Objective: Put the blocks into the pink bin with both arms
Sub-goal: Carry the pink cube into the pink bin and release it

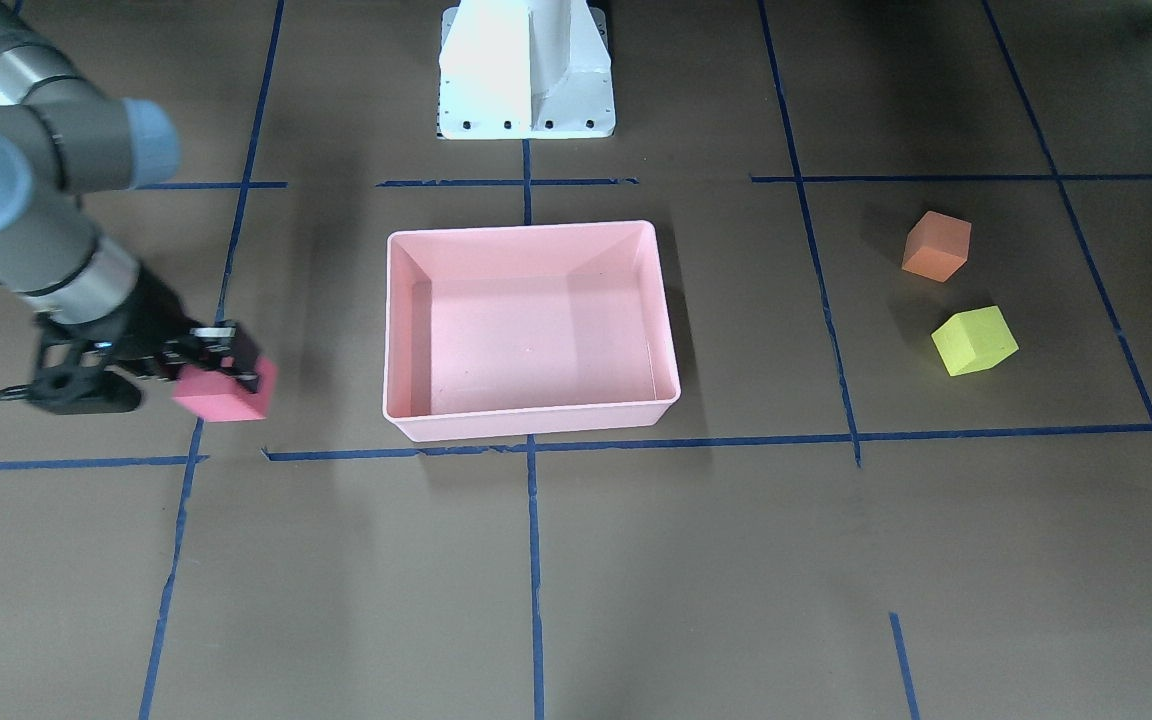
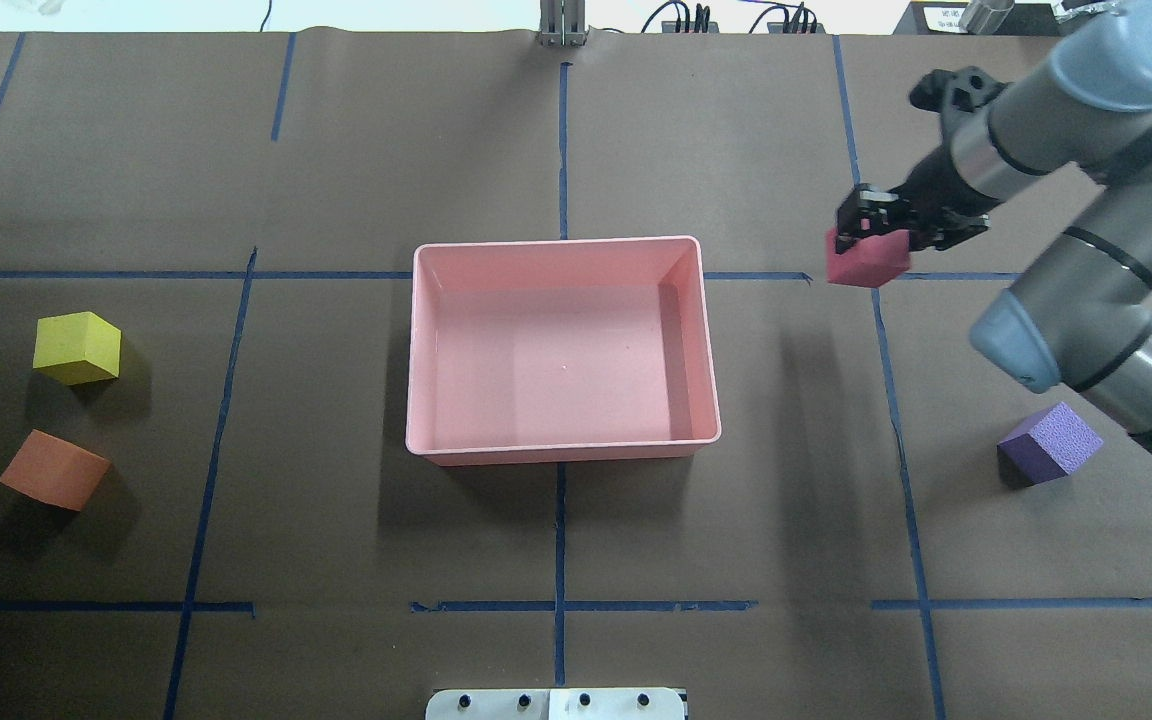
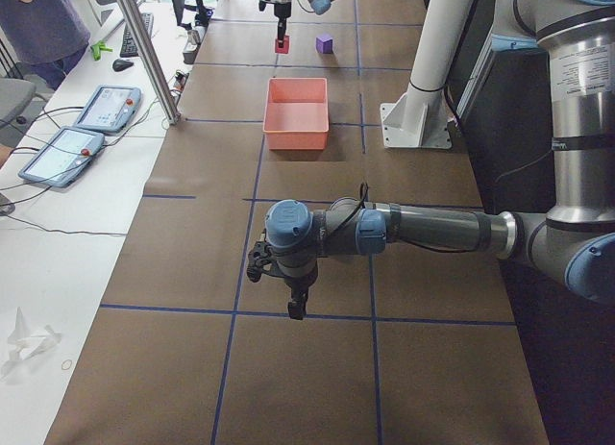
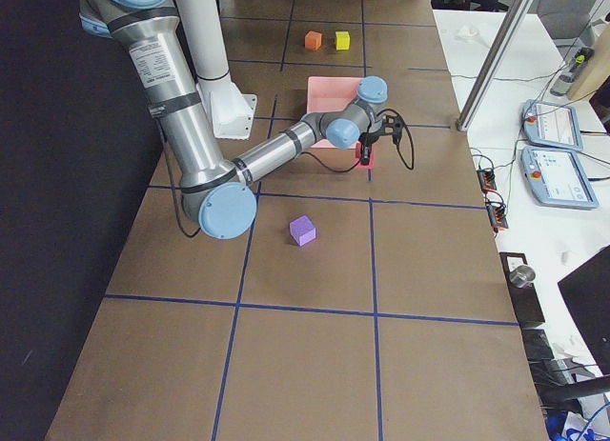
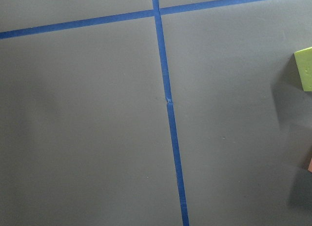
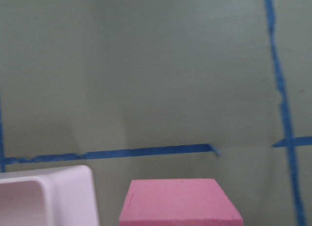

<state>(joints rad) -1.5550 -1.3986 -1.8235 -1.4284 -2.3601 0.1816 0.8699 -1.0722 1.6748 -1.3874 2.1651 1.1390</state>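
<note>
The pink bin [image 2: 556,360] sits mid-table and holds nothing; it also shows in the front view [image 1: 526,340]. My right gripper [image 2: 871,235] is shut on the red block [image 2: 868,262] and holds it above the table beside the bin's right far corner. In the front view the gripper [image 1: 221,365] and red block [image 1: 226,392] are left of the bin. The purple block [image 2: 1049,442] lies under my right arm. The yellow-green block [image 2: 77,347] and orange block [image 2: 54,469] lie on the left side. My left gripper [image 3: 296,306] hangs far from the bin; I cannot tell its state.
The white pedestal base [image 1: 526,70] stands on the near side of the bin. Blue tape lines cross the brown table. The left wrist view shows bare table with the yellow-green block's edge [image 5: 304,70] at the right. Tablets [image 3: 82,128] lie on a side bench.
</note>
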